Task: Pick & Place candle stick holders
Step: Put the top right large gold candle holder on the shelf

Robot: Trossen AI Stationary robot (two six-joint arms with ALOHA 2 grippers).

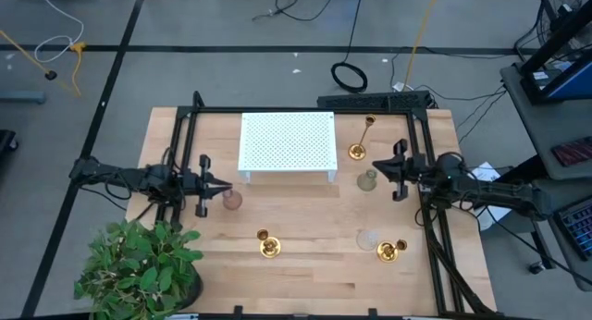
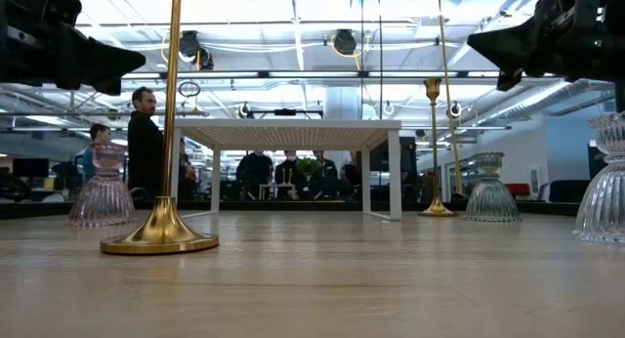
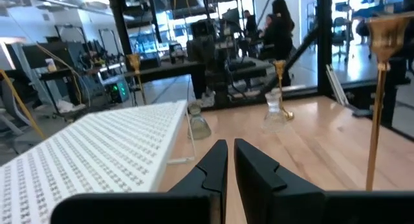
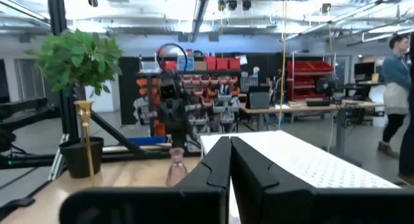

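Three gold holders stand upright on their round bases: one at the near middle (image 1: 268, 245), one at the near right (image 1: 388, 252), and a tall one (image 1: 359, 151) right of the white stand. A pink glass holder (image 1: 231, 200), a greenish one (image 1: 368, 179) and a clear one (image 1: 368, 239) also stand on the table. My left gripper (image 1: 220, 183) hovers shut just left of the pink holder and touches nothing; it also shows in the left wrist view (image 3: 229, 164). My right gripper (image 1: 377, 165) hovers shut beside the greenish holder, empty; it also shows in the right wrist view (image 4: 229, 164).
A white perforated stand (image 1: 287, 142) sits on legs at the far middle. A potted plant (image 1: 139, 264) stands at the near left corner. Black frame rails (image 1: 180, 135) run along both table sides. People stand in the room beyond (image 2: 145, 143).
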